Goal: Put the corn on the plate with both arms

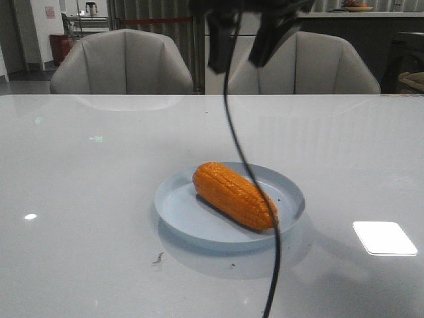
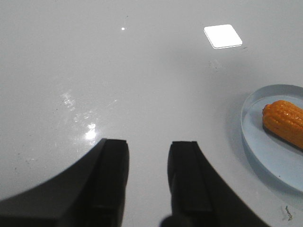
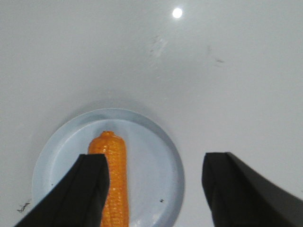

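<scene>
The orange corn (image 1: 235, 195) lies slantwise on the pale blue plate (image 1: 189, 215) at the table's middle. A black gripper (image 1: 238, 66) hangs high above the plate at the top of the front view, fingers apart; it looks like my right one. In the right wrist view, my right gripper (image 3: 155, 157) is open and empty above the corn (image 3: 113, 179) and plate (image 3: 61, 151), not touching them. My left gripper (image 2: 149, 142) is open and empty over bare table, with the plate (image 2: 265, 151) and the corn's end (image 2: 286, 123) off to one side. The left gripper does not show in the front view.
A thin black cable (image 1: 248, 172) hangs from the raised gripper in front of the plate. Two grey chairs (image 1: 122, 63) (image 1: 311, 66) stand behind the table's far edge. A small dark scrap (image 1: 159, 258) lies on the white table near the plate's front. A bright square glare (image 1: 384, 238) shows at the right.
</scene>
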You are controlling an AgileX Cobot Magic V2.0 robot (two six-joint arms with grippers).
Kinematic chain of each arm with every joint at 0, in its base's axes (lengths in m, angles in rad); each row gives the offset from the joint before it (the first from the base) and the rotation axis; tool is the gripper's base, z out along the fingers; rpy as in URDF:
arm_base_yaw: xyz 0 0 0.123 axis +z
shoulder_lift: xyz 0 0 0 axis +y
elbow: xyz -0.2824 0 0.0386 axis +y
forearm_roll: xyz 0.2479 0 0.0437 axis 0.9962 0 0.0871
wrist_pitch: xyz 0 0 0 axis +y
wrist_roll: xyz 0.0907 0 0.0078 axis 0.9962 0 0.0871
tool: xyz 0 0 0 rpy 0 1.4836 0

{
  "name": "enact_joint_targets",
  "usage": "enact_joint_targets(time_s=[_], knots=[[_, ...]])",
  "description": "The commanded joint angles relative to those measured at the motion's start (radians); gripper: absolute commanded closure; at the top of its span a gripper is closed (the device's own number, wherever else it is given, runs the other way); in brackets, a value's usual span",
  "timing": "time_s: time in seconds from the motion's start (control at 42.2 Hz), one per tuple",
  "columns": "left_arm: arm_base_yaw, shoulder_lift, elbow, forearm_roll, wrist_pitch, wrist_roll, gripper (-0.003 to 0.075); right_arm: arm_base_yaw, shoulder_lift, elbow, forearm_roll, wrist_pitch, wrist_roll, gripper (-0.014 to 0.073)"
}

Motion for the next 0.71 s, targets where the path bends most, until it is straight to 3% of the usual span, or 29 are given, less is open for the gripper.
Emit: enact_joint_targets(time_s=[0.0,0.19,0.474,0.687], knots=[[-0.002,-0.012,-0.029,-0.019,-0.048,0.0,0.0415,-0.089,-0.16,-0.032,0.036,0.006,0.005,0.0062],[-0.002,-0.012,-0.029,-0.024,-0.078,0.0,0.0415,-0.274,-0.362,0.109,0.055,0.012,0.001,0.0062],[-0.002,-0.012,-0.029,-0.026,-0.167,0.0,0.0415,-0.55,-0.732,0.612,0.094,-0.16,-0.016,0.0062],[-0.002,-0.012,-0.029,-0.071,-0.212,0.0,0.0415,-0.608,-0.954,0.944,0.121,-0.268,-0.016,0.0062]])
